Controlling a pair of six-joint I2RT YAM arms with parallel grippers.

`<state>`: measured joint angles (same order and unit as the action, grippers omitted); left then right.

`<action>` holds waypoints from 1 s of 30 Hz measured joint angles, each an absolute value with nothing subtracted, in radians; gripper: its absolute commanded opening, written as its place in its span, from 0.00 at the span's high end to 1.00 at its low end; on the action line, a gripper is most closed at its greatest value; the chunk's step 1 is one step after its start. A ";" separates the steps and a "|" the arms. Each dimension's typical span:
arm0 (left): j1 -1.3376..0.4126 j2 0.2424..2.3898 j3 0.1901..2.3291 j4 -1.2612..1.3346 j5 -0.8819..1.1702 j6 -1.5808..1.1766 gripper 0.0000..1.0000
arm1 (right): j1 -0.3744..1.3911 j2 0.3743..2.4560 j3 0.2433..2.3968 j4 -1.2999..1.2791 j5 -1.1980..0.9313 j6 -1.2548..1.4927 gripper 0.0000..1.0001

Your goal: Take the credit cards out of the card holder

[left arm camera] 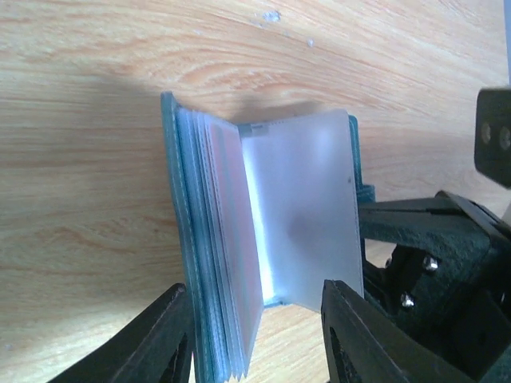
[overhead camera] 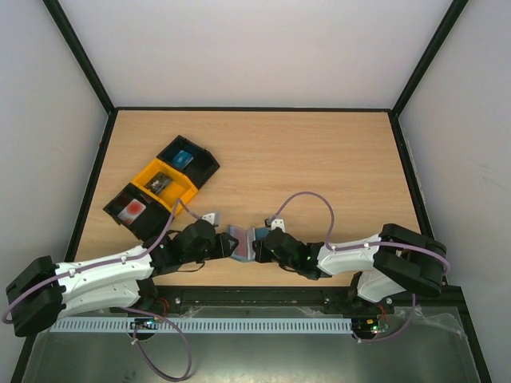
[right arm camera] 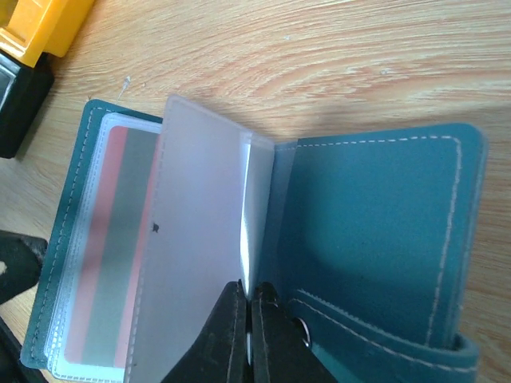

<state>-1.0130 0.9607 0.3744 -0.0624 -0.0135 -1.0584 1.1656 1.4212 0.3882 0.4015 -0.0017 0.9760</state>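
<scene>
The blue-grey card holder (overhead camera: 243,242) stands open on the table between my two grippers. In the right wrist view its teal cover (right arm camera: 375,231) lies open with clear sleeves fanned out. A card with red and grey bands (right arm camera: 112,247) sits inside a left sleeve; it shows pinkish in the left wrist view (left arm camera: 227,215). My right gripper (right arm camera: 251,319) is shut on the lower edge of a frosted sleeve (right arm camera: 200,239). My left gripper (left arm camera: 259,335) is open, with its fingers either side of the holder's stack (left arm camera: 200,279). No other card shows.
A row of trays lies at the back left: a black one with a blue item (overhead camera: 185,159), a yellow one (overhead camera: 164,183) and a black one with a red item (overhead camera: 132,209). The yellow tray's corner (right arm camera: 40,24) shows close to the holder.
</scene>
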 measured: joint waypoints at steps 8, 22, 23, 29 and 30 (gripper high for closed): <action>-0.963 0.976 0.370 -0.058 -0.012 -1.036 0.67 | 1.166 1.414 0.376 0.401 0.002 0.979 0.85; -0.954 1.057 0.363 0.015 0.036 -1.013 0.71 | 1.166 1.250 0.344 0.325 0.053 0.979 0.83; -0.953 1.057 0.363 0.016 0.038 -1.012 0.71 | 1.166 1.250 0.340 0.324 0.053 0.980 0.83; -0.952 1.054 0.358 0.033 0.051 -1.010 0.69 | 1.166 1.252 0.323 0.324 0.053 0.984 0.83; -0.952 1.052 0.353 0.046 0.056 -1.010 0.69 | 1.166 1.252 0.320 0.324 0.054 0.985 0.83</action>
<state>-0.9524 1.0523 0.3534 0.0456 0.0563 -1.0103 1.1656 1.2522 0.3202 0.3244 0.0544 0.9848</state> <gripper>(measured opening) 0.307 0.174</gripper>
